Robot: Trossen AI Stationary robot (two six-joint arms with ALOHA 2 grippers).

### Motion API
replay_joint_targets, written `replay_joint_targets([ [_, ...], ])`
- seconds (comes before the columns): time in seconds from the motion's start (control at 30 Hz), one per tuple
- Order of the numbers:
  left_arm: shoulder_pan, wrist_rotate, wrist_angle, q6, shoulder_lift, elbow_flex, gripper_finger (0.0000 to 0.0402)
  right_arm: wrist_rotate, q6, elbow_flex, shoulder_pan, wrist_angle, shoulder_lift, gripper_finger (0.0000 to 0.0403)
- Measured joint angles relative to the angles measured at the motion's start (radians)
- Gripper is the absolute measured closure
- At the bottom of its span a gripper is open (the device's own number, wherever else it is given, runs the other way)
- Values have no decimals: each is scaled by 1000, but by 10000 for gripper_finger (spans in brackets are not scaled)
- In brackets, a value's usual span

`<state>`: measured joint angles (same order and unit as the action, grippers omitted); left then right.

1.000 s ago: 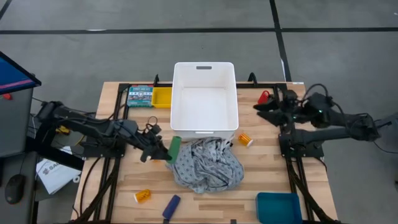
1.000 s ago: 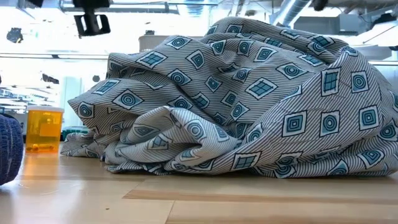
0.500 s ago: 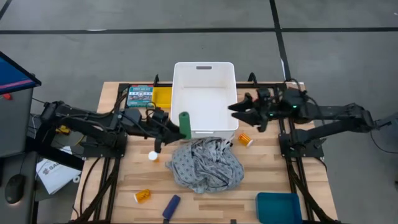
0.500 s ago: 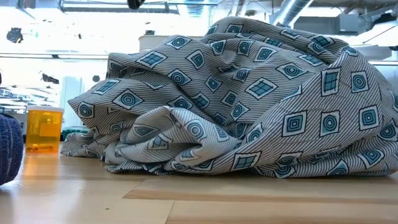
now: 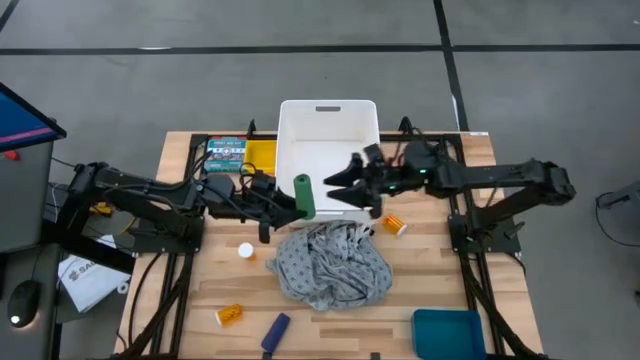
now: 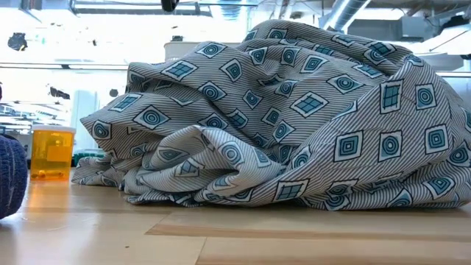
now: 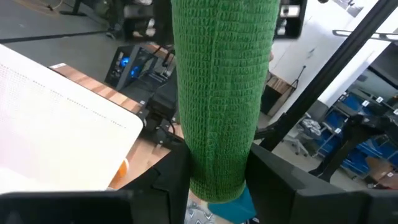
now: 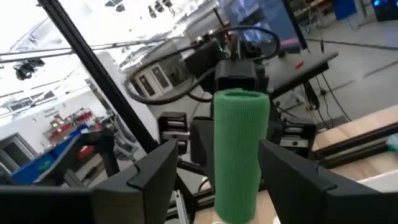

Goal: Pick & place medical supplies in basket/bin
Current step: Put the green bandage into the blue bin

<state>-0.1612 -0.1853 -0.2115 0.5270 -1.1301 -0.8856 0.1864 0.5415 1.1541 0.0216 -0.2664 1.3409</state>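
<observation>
Grey patterned cloth (image 5: 330, 262) heaped on the bench (image 5: 200, 300) nearest, then left gripper (image 5: 292, 203) clamped on the green roll (image 5: 302, 195) at the white bin's (image 5: 330, 115) near-left corner, right gripper (image 5: 345, 186) half open facing it.

Bin (image 5: 330, 205) – table's (image 5: 440, 290) rear centre; cloth (image 5: 330, 265) just before it; cap (image 5: 245, 251) left of cloth; one pill bottle (image 5: 395, 225) right, another (image 5: 229, 315) front-left, beside cylinder (image 5: 276, 332).
</observation>
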Motion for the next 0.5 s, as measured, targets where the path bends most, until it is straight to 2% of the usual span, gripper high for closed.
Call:
replay_joint_targets([
  [0.27, 0, -10, -16, 0, 1, 0, 270, 54, 0, 93, 10, -16, 138, 184],
  [0.5, 0, -27, -15, 0, 2, 0, 270, 87, 0, 149, 26, -1, 188, 184],
])
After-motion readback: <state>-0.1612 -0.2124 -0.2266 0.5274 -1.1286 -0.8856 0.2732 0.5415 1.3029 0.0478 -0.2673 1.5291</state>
